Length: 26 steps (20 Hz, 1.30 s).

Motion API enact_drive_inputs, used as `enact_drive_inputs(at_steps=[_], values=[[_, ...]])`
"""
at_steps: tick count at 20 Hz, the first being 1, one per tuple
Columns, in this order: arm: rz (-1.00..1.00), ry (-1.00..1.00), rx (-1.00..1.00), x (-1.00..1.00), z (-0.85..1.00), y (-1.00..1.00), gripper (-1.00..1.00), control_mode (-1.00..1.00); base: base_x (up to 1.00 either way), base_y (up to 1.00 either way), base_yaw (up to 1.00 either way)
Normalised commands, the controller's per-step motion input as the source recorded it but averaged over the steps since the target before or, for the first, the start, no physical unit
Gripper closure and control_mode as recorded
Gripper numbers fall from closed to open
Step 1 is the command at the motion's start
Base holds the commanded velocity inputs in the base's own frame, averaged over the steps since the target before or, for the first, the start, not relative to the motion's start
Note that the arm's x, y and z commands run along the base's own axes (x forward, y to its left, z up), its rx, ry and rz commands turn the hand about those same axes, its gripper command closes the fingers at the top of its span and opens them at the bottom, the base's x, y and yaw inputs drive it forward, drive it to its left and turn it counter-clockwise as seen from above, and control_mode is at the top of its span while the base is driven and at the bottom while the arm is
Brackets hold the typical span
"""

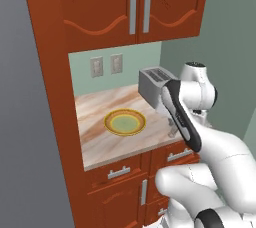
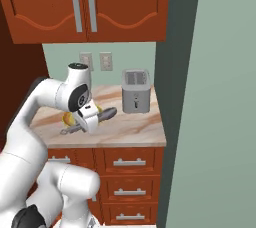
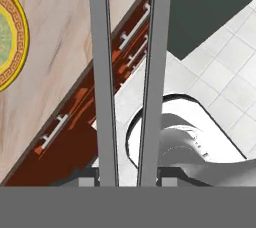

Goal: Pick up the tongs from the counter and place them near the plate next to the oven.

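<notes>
- The tongs (image 3: 106,72) are seen in the hand view as two long grey arms running up from the bottom of the picture, clamped between the fingers of the pincer (image 3: 128,178).
- In the right base view the tongs (image 2: 75,128) are carried above the counter (image 2: 132,127), sticking out on both sides of the pincer (image 2: 91,118).
- The plate (image 1: 125,122) is lying flat on the counter (image 1: 95,142), left of the tongs; in the hand view its yellow rim (image 3: 15,37) is seen at the left edge.
- A grey toaster (image 2: 136,90) is standing at the back right of the counter, well apart from the plate.
- Wall sockets (image 1: 105,65) are set in the green wall under the upper cabinets (image 1: 125,2).
- Drawers (image 2: 129,162) are seen below the counter edge.
</notes>
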Motion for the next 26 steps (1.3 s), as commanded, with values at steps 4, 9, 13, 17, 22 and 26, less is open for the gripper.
enact_drive_inputs(at_steps=[4, 9, 13, 17, 22, 26], values=[[-0.02, -0.22, 0.00, 0.15, -0.45, -0.23, 1.00, -1.00, 0.00, 0.00, 0.00], [0.00, -0.18, -0.01, 0.34, -0.27, -0.02, 1.00, -1.00, 0.00, 0.00, 0.00], [0.00, -0.08, -0.03, 0.43, -0.23, 0.00, 1.00, -1.00, 0.00, 0.00, 0.00], [0.00, -0.03, -0.02, 0.54, -0.22, 0.00, 1.00, -1.00, 0.00, 0.00, 0.00], [0.00, 0.00, 0.00, 0.55, -0.06, 0.00, 1.00, -1.00, 0.00, 0.00, 0.00], [-0.01, 0.03, 0.00, 0.53, 0.00, 0.00, 1.00, -1.00, 0.00, 0.00, 0.00]])
